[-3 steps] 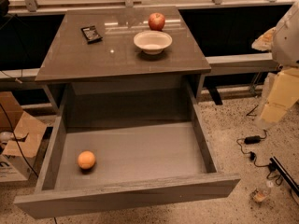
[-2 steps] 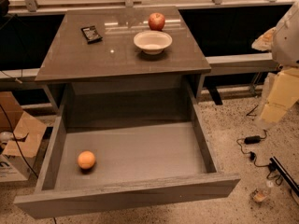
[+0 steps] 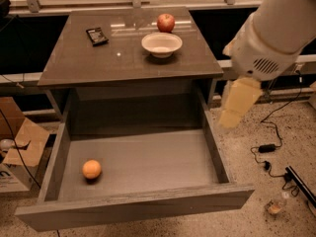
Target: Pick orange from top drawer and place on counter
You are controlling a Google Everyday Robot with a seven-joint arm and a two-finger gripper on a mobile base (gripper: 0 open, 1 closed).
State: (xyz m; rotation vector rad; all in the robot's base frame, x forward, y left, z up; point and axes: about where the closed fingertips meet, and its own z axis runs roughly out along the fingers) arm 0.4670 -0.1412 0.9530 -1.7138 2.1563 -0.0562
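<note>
Gripper (image 3: 238, 104) hangs in the air at 3 o'clock of the view, just outside the right wall of the top drawer (image 3: 133, 209), below the counter (image 3: 89, 58) edge. It holds nothing. Open or closed: cannot tell. White arm (image 3: 276, 28) runs up from it toward 1 o'clock.

Orange (image 3: 92, 169) sits on the drawer floor at about 8 o'clock of the drawer, near the left wall and the front panel, well apart from the gripper. Drawer is pulled fully out, nothing else in it.

On the counter: white bowl (image 3: 161, 44) near centre, red apple (image 3: 166, 22) just behind it at 12 o'clock, small black packet (image 3: 97, 35) at 10 o'clock.

Risks, as judgement:
- A long cross-drawer reach could clip the right wall or the counter edge if the arm drops in too early.
- The orange is round and free on a flat floor, so an off-centre close would likely roll it toward the left wall or the corner.
- The nearby left wall leaves little room on that side.
- A placement near the bowl or apple could bump them.

Orientation: the orange is round with no long axis, and no stem end is visible, so any approach angle grips alike.
</note>
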